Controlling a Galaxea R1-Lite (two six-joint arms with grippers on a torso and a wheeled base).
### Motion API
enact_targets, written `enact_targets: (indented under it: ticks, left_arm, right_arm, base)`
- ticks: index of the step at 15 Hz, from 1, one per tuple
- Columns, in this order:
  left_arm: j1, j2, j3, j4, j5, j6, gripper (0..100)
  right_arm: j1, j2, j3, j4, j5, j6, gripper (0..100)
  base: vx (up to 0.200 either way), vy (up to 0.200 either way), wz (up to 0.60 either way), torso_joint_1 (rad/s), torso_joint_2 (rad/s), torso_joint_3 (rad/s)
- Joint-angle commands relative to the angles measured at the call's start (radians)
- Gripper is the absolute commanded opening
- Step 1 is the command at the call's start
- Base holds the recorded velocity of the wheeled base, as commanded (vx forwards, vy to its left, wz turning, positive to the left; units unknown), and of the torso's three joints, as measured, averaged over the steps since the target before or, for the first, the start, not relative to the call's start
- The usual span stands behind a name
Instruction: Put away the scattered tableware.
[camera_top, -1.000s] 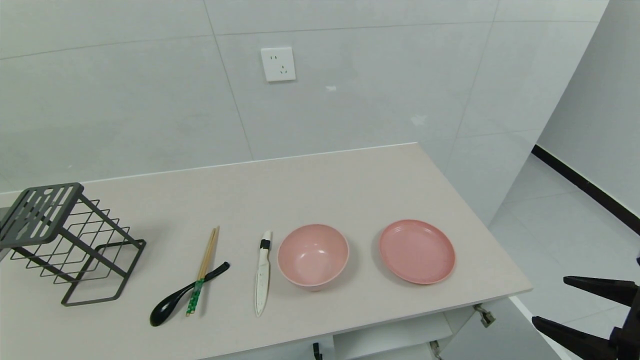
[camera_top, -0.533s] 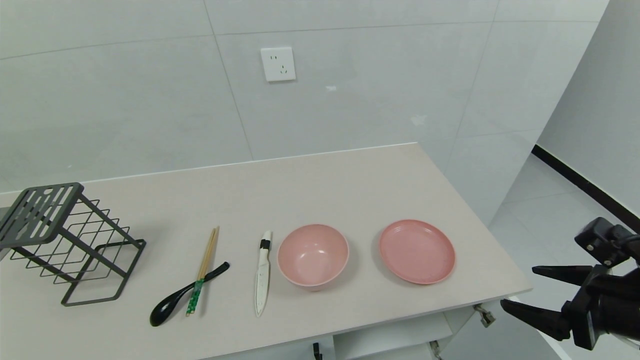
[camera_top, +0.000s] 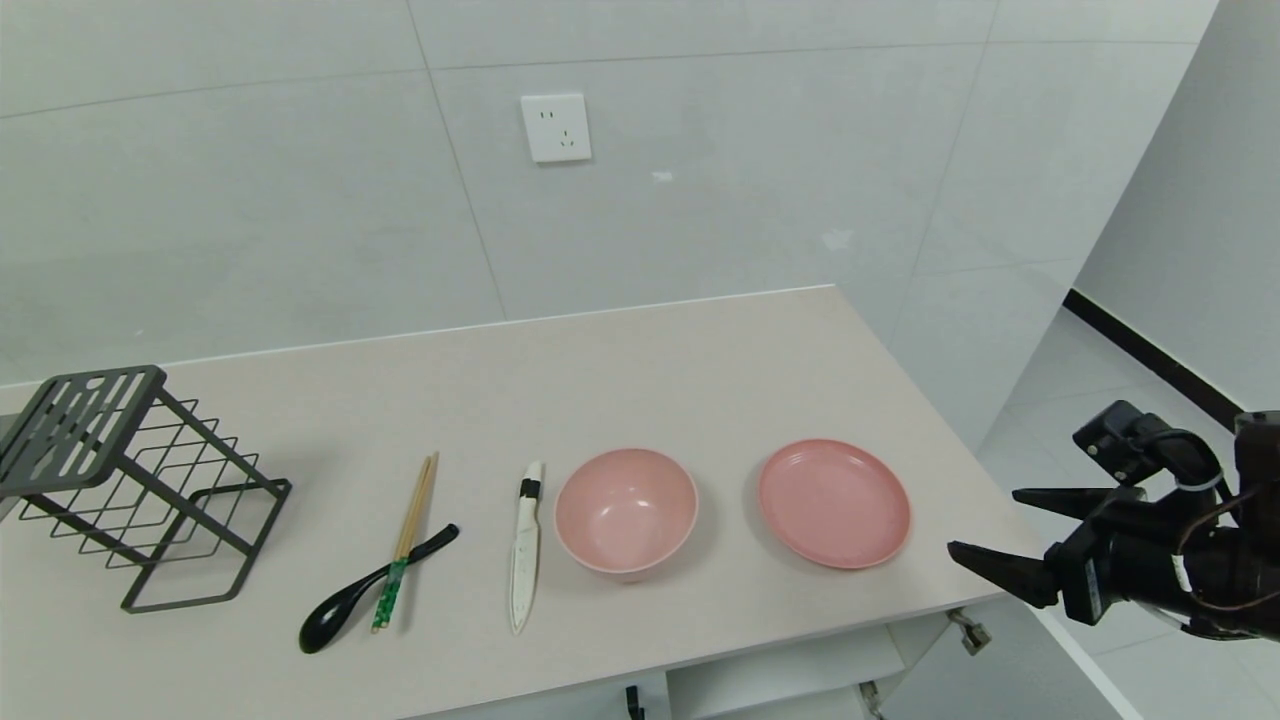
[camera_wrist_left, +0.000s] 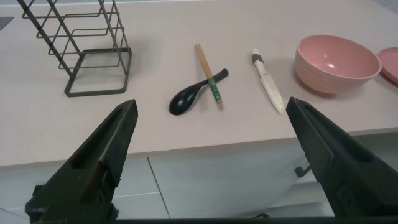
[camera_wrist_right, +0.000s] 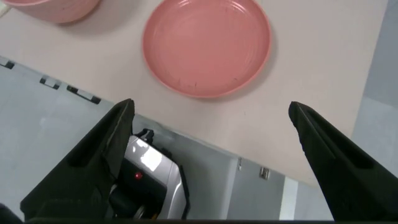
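Right fingers (camera_top: 1000, 572) apart at the tabletop (camera_top: 700, 380) edge near the plate (camera_top: 833, 503), probably lined up for its rim; left fingers (camera_wrist_left: 106, 155) apart too.

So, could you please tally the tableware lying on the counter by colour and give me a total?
Pink: 2 (bowl, plate)
Black: 1 (spoon)
White: 1 (knife)
Wood with green ends: 1 pair (chopsticks)
Total: 5, counting the chopsticks as one pair
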Motion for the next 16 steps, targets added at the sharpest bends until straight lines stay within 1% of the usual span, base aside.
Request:
enact_targets:
  ticks: [1, 4, 6, 8, 10, 11, 13, 16]
  left_arm:
    - [0.000, 0.001, 0.002, -0.001, 0.001, 0.000, 100]
    - [-0.001, 0.001, 0.000, -0.001, 0.001, -0.001, 100]
    - [0.000, 0.001, 0.000, -0.001, 0.001, 0.000, 100]
    - [0.000, 0.001, 0.000, -0.001, 0.001, -0.001, 100]
    - [0.000, 0.001, 0.002, -0.001, 0.001, -0.001, 100]
    - [0.000, 0.001, 0.000, -0.001, 0.001, -0.001, 100]
    - [-0.001, 0.001, 0.002, -0.001, 0.001, -0.001, 100]
    - [0.000, 0.001, 0.002, -0.001, 0.001, -0.001, 100]
  right_arm:
    - [0.016, 0.131, -0.028, -0.056, -0.003, 0.014, 100]
    - [0.018, 0.196, -0.039, -0.065, -0.001, 0.014, 100]
    - [0.016, 0.228, -0.045, -0.116, 0.000, 0.014, 100]
    - [0.012, 0.254, -0.063, -0.128, -0.004, 0.014, 100]
    - [0.012, 0.285, -0.102, -0.130, -0.006, 0.015, 100]
    - [0.010, 0.314, -0.140, -0.128, -0.020, 0.015, 100]
    - [0.010, 0.365, -0.175, -0.130, -0.046, 0.028, 100]
    - [0.005, 0.421, -0.225, -0.131, -0.047, 0.034, 100]
  base:
    - [0.000, 0.000, 0.00, 0.000, 0.00, 0.000]
    - [0.000, 0.000, 0.00, 0.000, 0.00, 0.000]
    - [0.000, 0.000, 0.00, 0.000, 0.00, 0.000]
    - [0.000, 0.000, 0.00, 0.000, 0.00, 0.000]
    - [0.000, 0.000, 0.00, 0.000, 0.00, 0.000]
    - [0.000, 0.000, 0.00, 0.000, 0.00, 0.000]
    - [0.000, 0.000, 0.00, 0.000, 0.00, 0.000]
    - [0.000, 0.000, 0.00, 0.000, 0.00, 0.000]
